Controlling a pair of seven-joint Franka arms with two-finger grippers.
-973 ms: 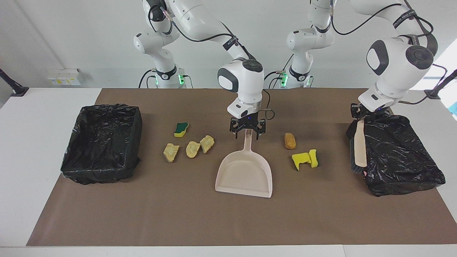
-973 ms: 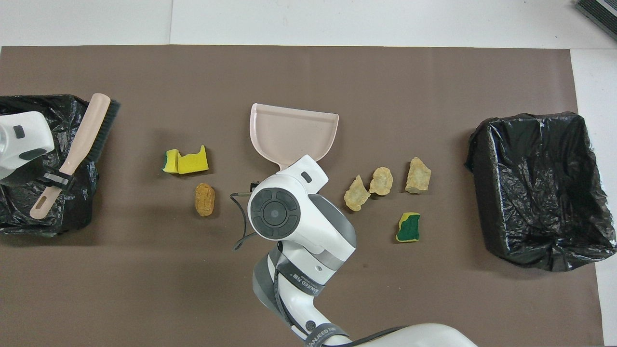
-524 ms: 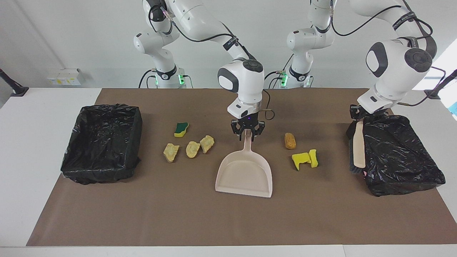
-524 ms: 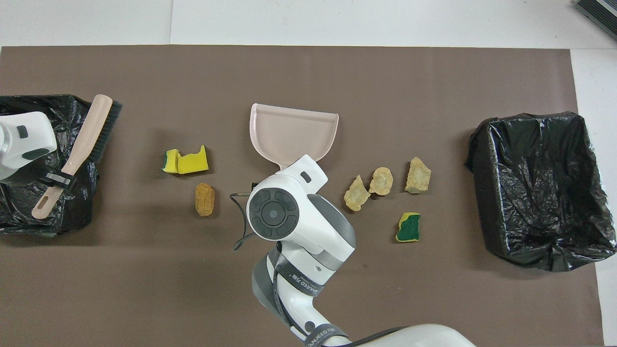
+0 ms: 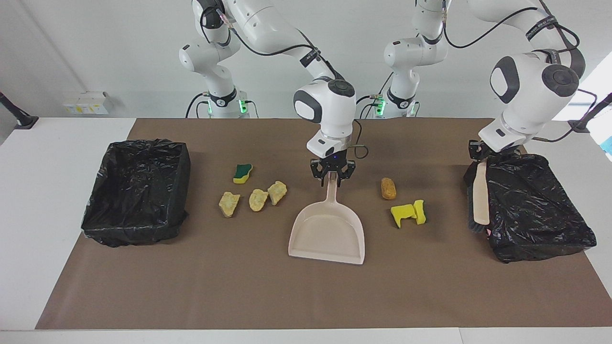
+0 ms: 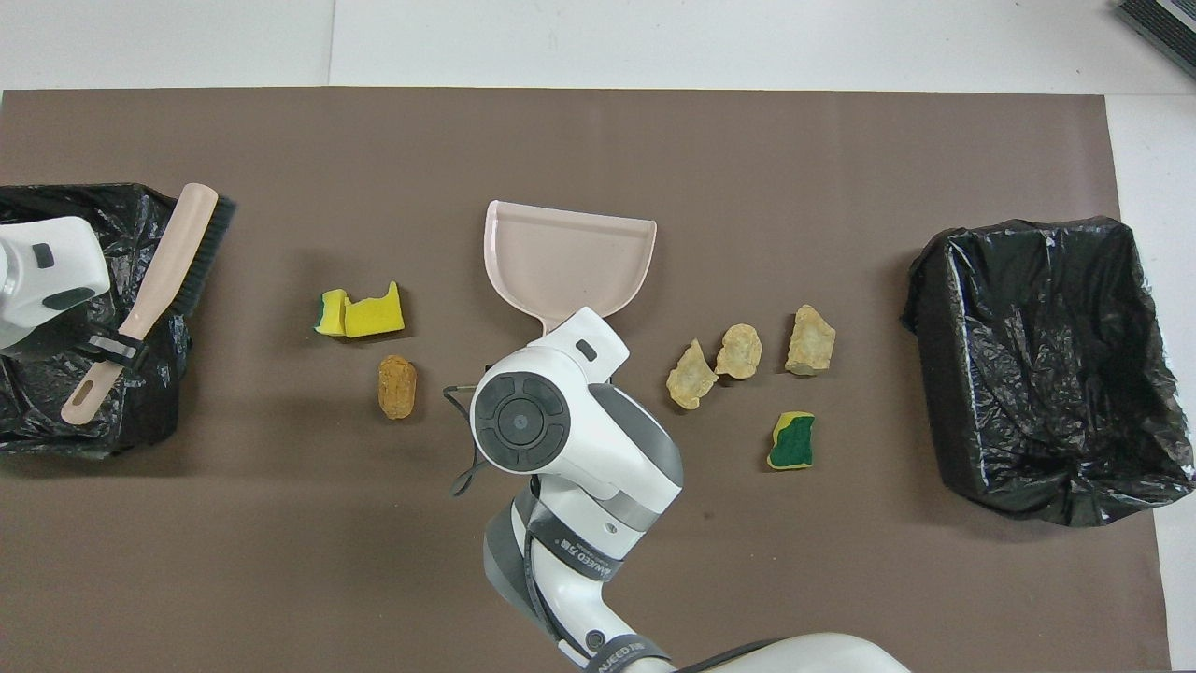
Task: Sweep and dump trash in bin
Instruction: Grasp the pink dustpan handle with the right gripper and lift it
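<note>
Lying scattered on the brown mat of the desk (image 5: pixel 267 296), the trash forms two groups flanking the beige dustpan (image 5: pixel 328 234). Toward the right arm's end lie three pale tan foam lumps (image 5: pixel 258 199) in a row, with the green-and-yellow sponge (image 5: pixel 243 173) nearer to the robots than they are. Toward the left arm's end lie the orange-brown lump (image 5: pixel 388 188) and, just beside it and farther from the robots, two bright yellow sponge pieces (image 5: pixel 409 212) touching each other. The dustpan rests flat at mid-desk, its handle pointing toward the robots. The right claw (image 5: pixel 332 177) is closing on the tip of that handle. The left claw (image 5: pixel 479 154) pinches the handle of the brush (image 5: pixel 479 198), which hangs beside a black-lined bin (image 5: pixel 535 210) at the left arm's end of the desk. A second black-lined bin (image 5: pixel 136 191) stands at the right arm's end, well apart from the foam lumps.
</note>
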